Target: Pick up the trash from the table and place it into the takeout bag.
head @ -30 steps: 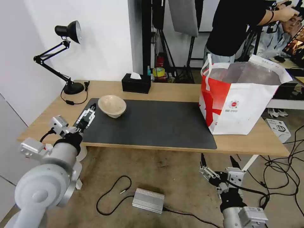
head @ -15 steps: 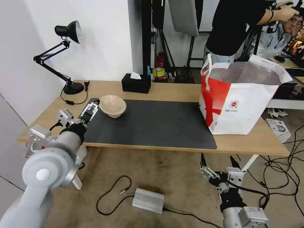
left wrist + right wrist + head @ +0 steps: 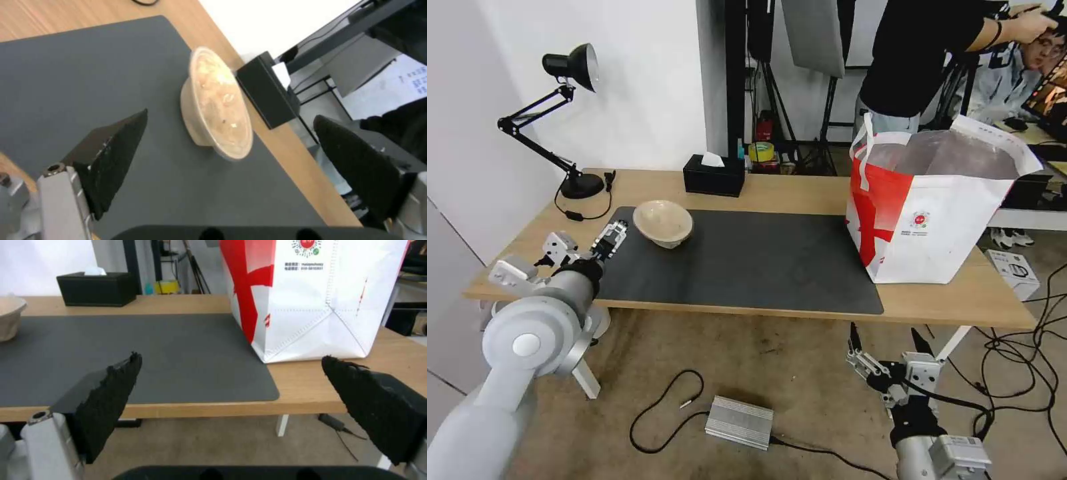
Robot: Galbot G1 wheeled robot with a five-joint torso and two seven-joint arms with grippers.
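My left pincer [image 3: 615, 235] hovers released just beside the beige paper-pulp bowl [image 3: 663, 223] on the dark grey mat; next I must close on its rim. My right pincer [image 3: 887, 347], also released, waits in front of the table edge

Pretty even, bright indoor light, only soft shadows under the desk [image 3: 800, 190]. Head view bends noticeably at the edges. Left wrist shot is soft and smeary, the beige bowl [image 3: 218, 103] looks fuzzy. White wall [image 3: 647, 80] is close to blown out.
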